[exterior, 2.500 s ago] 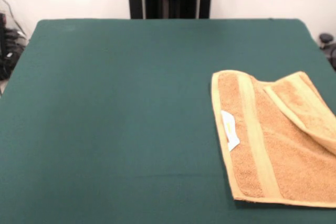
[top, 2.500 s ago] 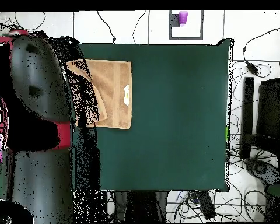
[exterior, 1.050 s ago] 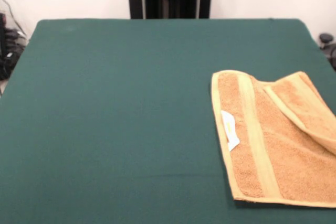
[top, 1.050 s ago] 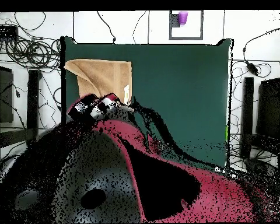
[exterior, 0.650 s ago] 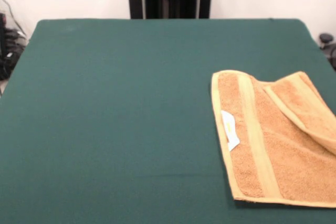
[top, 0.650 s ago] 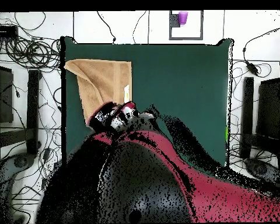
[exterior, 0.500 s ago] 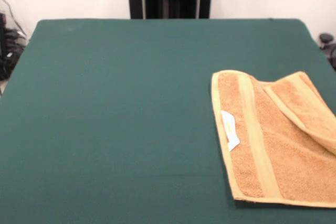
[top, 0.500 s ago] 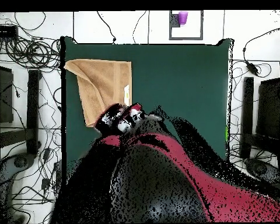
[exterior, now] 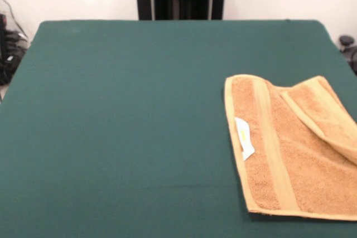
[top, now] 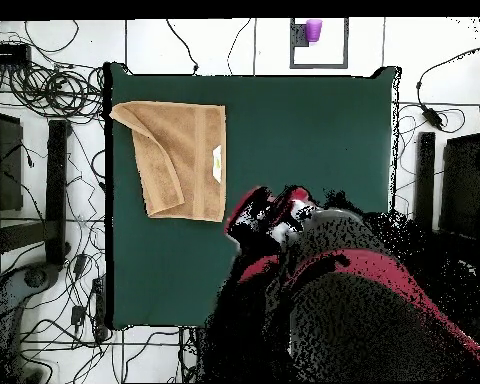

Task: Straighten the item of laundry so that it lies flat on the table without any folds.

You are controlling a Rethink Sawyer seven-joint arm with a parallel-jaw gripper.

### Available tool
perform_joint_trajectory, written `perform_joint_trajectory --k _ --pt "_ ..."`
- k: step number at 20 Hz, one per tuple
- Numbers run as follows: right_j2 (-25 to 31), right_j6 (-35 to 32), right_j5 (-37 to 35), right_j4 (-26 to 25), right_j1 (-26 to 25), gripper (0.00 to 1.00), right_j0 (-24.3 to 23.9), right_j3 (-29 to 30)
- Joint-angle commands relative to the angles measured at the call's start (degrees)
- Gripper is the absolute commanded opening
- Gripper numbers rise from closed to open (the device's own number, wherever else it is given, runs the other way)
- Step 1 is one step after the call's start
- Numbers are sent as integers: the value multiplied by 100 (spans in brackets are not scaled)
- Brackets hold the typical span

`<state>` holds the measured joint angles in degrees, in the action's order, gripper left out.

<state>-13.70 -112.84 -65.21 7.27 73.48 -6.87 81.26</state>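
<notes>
Towel (exterior: 290,149) corner folded at table (exterior: 122,115) edge; jaws' state unclear.

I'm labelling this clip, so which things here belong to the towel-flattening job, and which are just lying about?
Belongs to the job:
- towel, one corner folded over
- green table
- robot arm, above the table beside the towel

Just lying about:
- purple cup beyond the table
- cables on the floor

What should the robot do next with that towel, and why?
Probably reach for the folded-over corner of the towel and pull it outward. That flap lies doubled over, and the arm sits off to the side over bare table.
</notes>
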Motion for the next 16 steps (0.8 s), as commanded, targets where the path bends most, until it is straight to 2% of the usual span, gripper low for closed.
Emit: perform_joint_trajectory --k 1,10,14,16 --pt "760 2580 -685 -444 -168 100 -369 1063" --pt "985 3324 -772 -705 -180 100 -835 982" --pt "1085 3542 -540 -696 -210 100 -1041 1193" --pt "1132 3610 -207 -719 -278 100 -1109 1343"
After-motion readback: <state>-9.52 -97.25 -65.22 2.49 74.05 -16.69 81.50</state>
